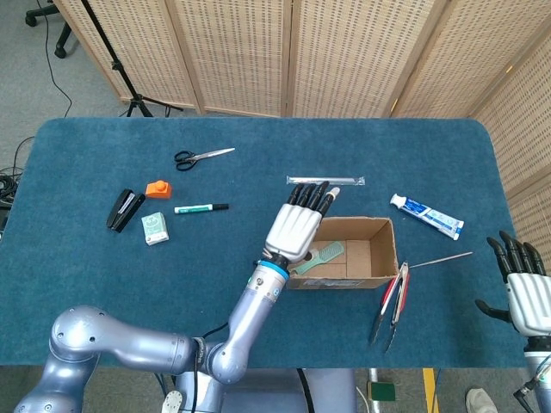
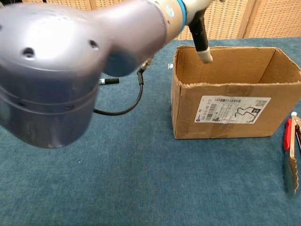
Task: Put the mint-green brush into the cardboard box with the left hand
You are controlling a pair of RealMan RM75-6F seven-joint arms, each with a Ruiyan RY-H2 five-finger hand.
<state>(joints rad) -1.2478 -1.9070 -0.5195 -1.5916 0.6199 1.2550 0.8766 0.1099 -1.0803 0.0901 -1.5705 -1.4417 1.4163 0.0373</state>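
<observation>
The mint-green brush [image 1: 321, 257] lies inside the cardboard box [image 1: 384, 250], toward its left side, free of any grip. My left hand [image 1: 297, 226] hovers over the box's left end with its fingers stretched out and nothing in it. In the chest view one of its fingertips [image 2: 204, 53] points down over the box [image 2: 225, 106], and the brush is hidden behind the box wall. My right hand [image 1: 523, 291] is at the table's right front edge, fingers spread and holding nothing.
Scissors [image 1: 202, 157], a stapler [image 1: 126, 209], an orange piece [image 1: 157, 188], a marker [image 1: 200, 207] and a small carton [image 1: 155, 228] lie to the left. A wrapped stick [image 1: 325, 180] and toothpaste [image 1: 425, 215] lie behind the box, red tongs [image 1: 392, 301] to its right.
</observation>
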